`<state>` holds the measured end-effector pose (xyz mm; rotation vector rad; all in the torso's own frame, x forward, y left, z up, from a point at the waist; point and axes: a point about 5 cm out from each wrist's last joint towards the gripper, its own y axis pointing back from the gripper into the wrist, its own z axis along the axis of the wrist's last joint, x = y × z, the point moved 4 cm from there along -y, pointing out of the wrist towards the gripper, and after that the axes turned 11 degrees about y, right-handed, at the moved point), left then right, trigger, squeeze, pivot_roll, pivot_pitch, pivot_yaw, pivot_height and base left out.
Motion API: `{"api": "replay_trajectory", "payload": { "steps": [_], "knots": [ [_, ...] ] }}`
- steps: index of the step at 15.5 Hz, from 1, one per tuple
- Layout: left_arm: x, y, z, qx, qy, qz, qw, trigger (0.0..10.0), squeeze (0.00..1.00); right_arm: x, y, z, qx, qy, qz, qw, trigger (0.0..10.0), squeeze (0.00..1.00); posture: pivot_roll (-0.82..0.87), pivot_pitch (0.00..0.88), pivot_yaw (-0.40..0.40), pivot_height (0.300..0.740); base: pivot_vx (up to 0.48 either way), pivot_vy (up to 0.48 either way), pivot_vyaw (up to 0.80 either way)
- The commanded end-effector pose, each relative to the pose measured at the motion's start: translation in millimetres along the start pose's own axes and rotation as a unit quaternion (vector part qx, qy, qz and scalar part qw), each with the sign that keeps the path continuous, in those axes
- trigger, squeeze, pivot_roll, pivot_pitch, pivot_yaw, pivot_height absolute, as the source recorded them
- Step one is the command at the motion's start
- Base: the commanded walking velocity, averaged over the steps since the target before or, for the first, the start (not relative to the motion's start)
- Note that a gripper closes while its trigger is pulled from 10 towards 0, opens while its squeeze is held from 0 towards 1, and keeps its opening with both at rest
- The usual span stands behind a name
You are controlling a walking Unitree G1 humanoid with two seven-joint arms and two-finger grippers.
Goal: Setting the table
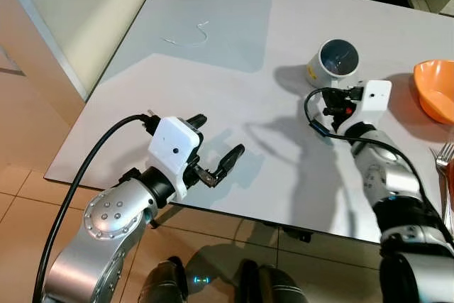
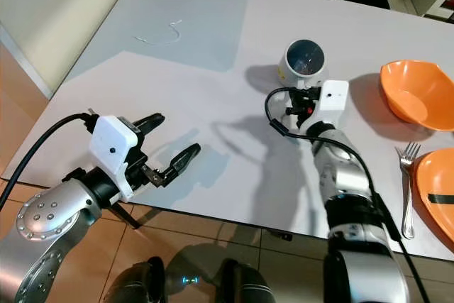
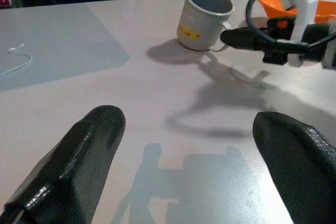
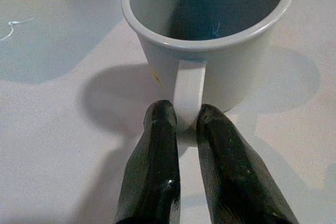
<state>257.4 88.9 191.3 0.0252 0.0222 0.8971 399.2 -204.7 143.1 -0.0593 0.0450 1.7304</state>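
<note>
The mug stands upright on the tabletop, directly ahead of the right claw, whose two fingers pinch the lower part of the mug's handle. It looks like rigid glazed ceramic: moderately heavy, smooth, likely to chip if knocked. The handle is thin, so held there the mug may swing or slip; a firm, level lift seems wise. Beyond the right claw's outer side lie an orange bowl, a fork and an orange plate. The left claw hovers spread and empty, well apart from the mug.
</note>
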Motion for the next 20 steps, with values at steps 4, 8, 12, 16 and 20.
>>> {"api": "replay_trajectory", "payload": {
  "steps": [4,8,12,16,20],
  "knots": [
    [-10.0,-2.4,-4,0.012,0.007,-0.041,0.999,10.0,0.00,3.8,9.3,-19,0.043,-0.007,0.032,0.999,10.0,1.00,0.03,0.209,-0.066,0.740,0.000,0.000,0.00],
    [-9.0,-4.8,-4,0.012,0.008,-0.048,0.999,10.0,0.00,4.4,8.6,-15,0.044,-0.005,0.043,0.998,10.0,1.00,0.03,0.185,-0.068,0.740,0.000,0.000,0.00],
    [2.0,-8.1,0,-0.001,0.001,-0.037,0.999,10.0,0.00,-0.6,10.2,-4,0.035,0.007,0.049,0.998,10.0,1.00,0.03,0.146,-0.064,0.740,0.000,0.000,0.00],
    [13.8,-13.1,2,-0.004,-0.014,-0.018,1.000,10.0,0.00,0.1,22.5,15,0.017,0.019,0.073,0.997,10.0,0.00,0.01,0.112,-0.051,0.740,0.000,0.000,0.00],
    [26.6,-10.0,0,-0.009,-0.014,0.024,1.000,10.0,0.00,-6.3,63.8,38,0.000,0.024,0.060,0.998,10.0,0.00,-0.01,0.081,-0.041,0.740,0.000,0.000,0.00]
  ]
}}
